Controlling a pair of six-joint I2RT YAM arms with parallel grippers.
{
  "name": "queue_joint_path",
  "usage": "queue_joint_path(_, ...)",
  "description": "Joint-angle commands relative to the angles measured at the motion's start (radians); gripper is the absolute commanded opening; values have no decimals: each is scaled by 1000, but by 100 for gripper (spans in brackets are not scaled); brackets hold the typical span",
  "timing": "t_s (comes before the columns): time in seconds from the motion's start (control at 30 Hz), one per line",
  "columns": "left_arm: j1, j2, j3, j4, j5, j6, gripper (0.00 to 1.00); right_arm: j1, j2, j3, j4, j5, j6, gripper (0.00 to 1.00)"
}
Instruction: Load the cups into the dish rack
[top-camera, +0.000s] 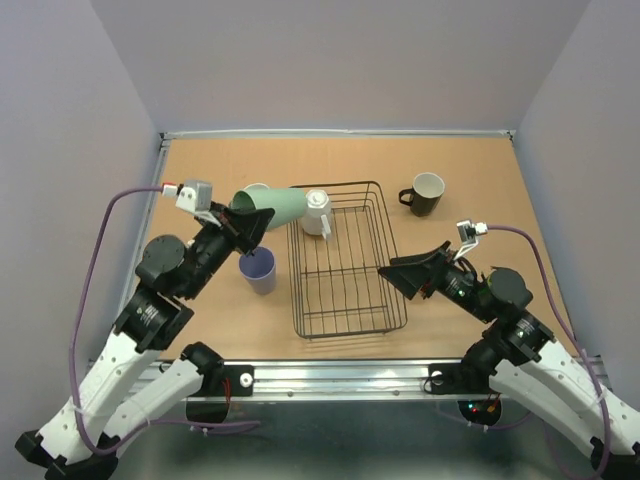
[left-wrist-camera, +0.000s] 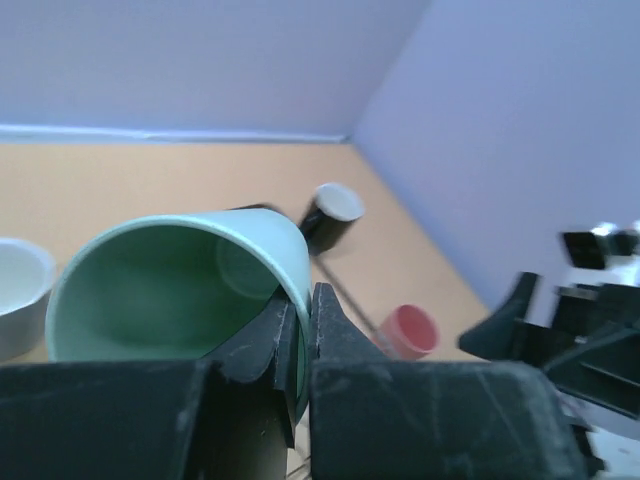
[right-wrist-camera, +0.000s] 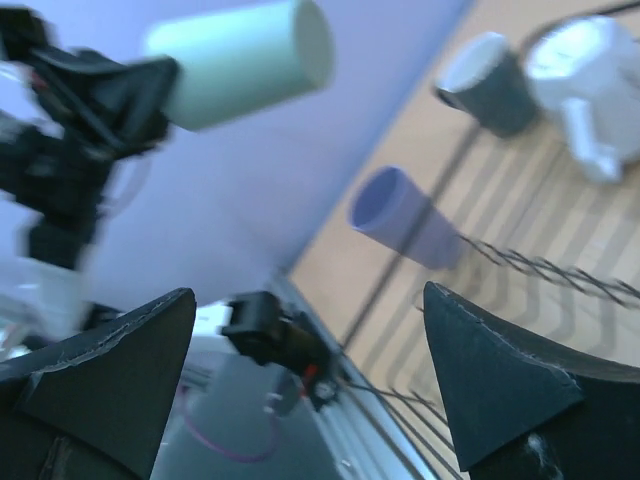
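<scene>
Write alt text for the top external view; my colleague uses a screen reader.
The left gripper holds a green tumbler sideways near the dish rack's far left corner. A white mug stands inside it; the right gripper hovers open.

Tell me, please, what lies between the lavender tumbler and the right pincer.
Only the dish rack: in the top external view, its near, empty part fills the stretch between the lavender tumbler and the right pincer.

Plain pale lavender walls (top-camera: 340, 60) close in a light wooden table (top-camera: 470, 170) on three sides. A silvery metal rail (top-camera: 340, 375) runs along its near edge. The light is even.
</scene>
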Motion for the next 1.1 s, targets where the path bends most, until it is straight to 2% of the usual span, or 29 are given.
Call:
queue_joint_path(0.0,-2,-117,-192,370,280,-150,0,1,26,-93,478,-170,173,100)
queue_joint_path(0.17,-3,-168,-350,666,447,-336,0,1,156,-153,823,-187,311,100)
queue_joint_path(0.2,-3,-163,-398,765,441,-366,0,1,205,-157,860,-194,322,100)
queue_joint_path(0.27,-2,-155,-415,775,402,-414,0,2,240,-158,934,-193,338,100)
queue_joint_path(0.43,-5,-122,-444,887,458,-457,0,2,322,-153,1002,-148,338,100)
queue_joint_path(0.6,-5,-102,-530,1125,493,-526,0,2,377,-138,1029,-127,325,100)
queue_joint_path(0.77,-14,-56,-533,1171,527,-548,0,2,412,-160,1080,-107,338,100)
queue_joint_path(1.07,-52,-31,-587,1226,481,-554,0,2,454,-170,1213,-101,348,100)
